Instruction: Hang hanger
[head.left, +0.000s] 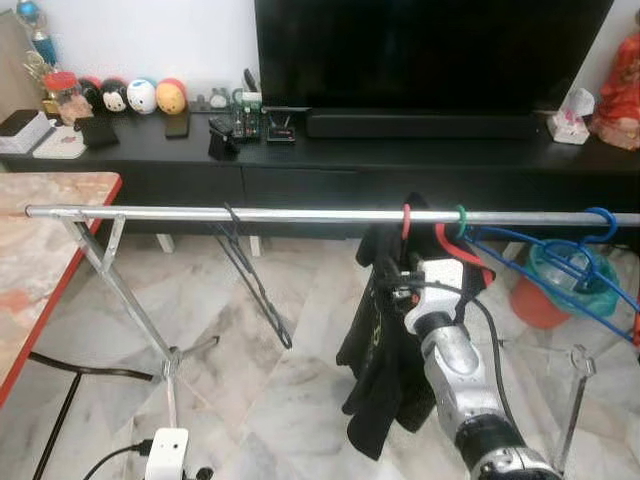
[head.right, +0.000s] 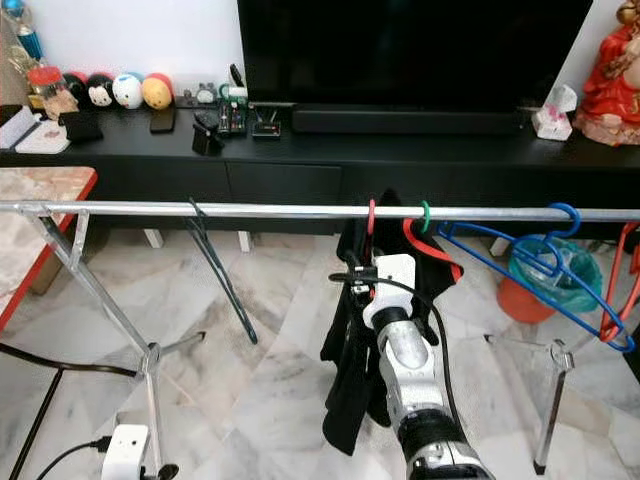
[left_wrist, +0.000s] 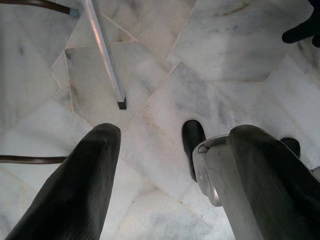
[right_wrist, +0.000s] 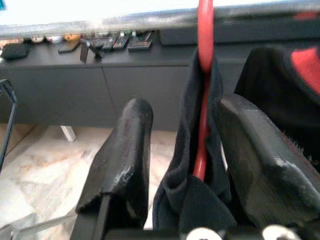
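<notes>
Red hanger (head.left: 407, 222) w/ black garment (head.left: 385, 340): hook is over the metal rail (head.left: 300, 214), between the black hanger (head.left: 255, 285) toward the robot's left and the green hanger (head.left: 461, 220) just beside it on the right. One blue hanger, then a red one, further right on same rail. So hang step looks essentially done; judged from hook sitting on rail, not confirmed by load test.

R gripper (right_wrist: 185, 165): raised to just under the rail, fingers (right_wrist: 125, 150) spread apart w/ the red neck and a fold of black cloth running down the gap. One finger seems to touch cloth on the right side, other stands clear. Reads as released, not clamped. Left to do, prob.: back the arm out w/o dragging the cloth or knocking the hook off.

L gripper (left_wrist: 170, 165): hangs idle, pointing at the marble floor (left_wrist: 225, 60), fingers apart, holding nothing. Rack leg (left_wrist: 107, 60) and robot's foot below it.

Hard to tell:
- Hanger shoulders hidden by garment and by R arm in head views; can't check if it hangs level.
- Whether hook is fully seated: rail top is blurred in R wrist view.
- Rail's right end cut off at frame edge.
- Garment type unclear; dark folds only.
</notes>
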